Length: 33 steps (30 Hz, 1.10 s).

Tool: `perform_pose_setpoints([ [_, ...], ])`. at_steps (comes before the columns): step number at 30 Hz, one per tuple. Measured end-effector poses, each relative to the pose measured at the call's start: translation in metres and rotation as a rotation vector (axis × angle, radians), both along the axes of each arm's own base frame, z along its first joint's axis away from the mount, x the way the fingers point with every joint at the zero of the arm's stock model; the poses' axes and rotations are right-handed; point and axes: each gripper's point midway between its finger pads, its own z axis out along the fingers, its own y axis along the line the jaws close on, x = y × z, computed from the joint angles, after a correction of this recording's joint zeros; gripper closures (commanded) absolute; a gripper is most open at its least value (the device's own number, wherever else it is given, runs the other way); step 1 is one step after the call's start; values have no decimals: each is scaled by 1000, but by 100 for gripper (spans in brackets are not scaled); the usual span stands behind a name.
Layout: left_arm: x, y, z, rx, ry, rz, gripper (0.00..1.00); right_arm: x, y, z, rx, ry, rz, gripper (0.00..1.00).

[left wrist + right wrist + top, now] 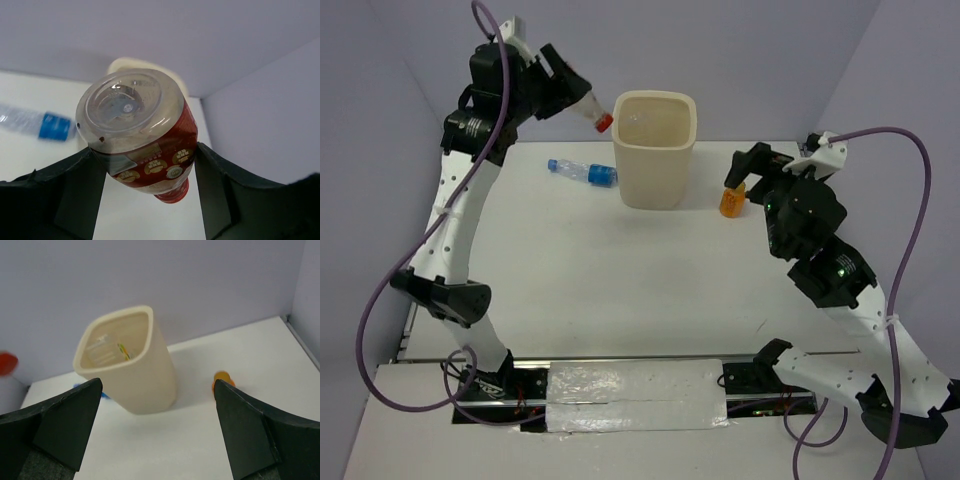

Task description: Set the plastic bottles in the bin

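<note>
- White table [620, 270] carries the bin [655, 160], a blue-capped bottle [582, 172] lying left of it
- My left gripper [567, 92] clamps the red-capped bottle [592, 113] beside the bin's rim
- My right gripper [157, 387] gapes high above the table

Both arms [460, 215] have white dotted links, black joints, black jaws and purple cables [885, 129].

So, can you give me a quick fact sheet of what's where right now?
Left gripper: raised just left of the bin mouth, shut on the red-capped bottle, cap tilted toward the bin
Right gripper: open, empty, high above the table
Bin: upright at the far side of the table; something clear lies inside
Blue-capped bottle: lying on the table, left of the bin
Orange bottle: standing right of the bin
</note>
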Motion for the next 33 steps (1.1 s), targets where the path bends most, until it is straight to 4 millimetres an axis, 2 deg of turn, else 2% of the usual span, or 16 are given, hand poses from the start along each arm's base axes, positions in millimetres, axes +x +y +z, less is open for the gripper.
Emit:
perform_pose_setpoints([
  [3,13,-29,32,-24,-125,-72,59,-7,-1,-41,9,105,4,0],
  [5,22,-47,41,-38,-180,-111,58,-15,-2,-77,19,186,15,0],
  [10,54,-91,37,-52,-269,-180,58,-40,2,-158,42,392,63,0],
  [12,68,-108,25,-55,-281,-200,57,-52,-2,-174,69,435,64,0],
  [17,101,-148,-21,-40,-271,-239,55,-77,-22,-171,142,430,34,0],
  [22,125,-176,-82,-13,-203,-252,50,-96,-42,-150,212,380,8,0],
  [25,134,-182,-109,7,-164,-244,27,-103,-48,-151,228,386,-5,0],
  [26,136,-183,-115,13,-156,-240,9,-104,-49,-154,226,396,-10,0],
  [27,137,-183,-119,24,-155,-238,2,-105,-49,-156,226,404,-12,0],
  [33,139,-182,-123,53,-164,-240,1,-102,-46,-165,196,448,-25,0],
])
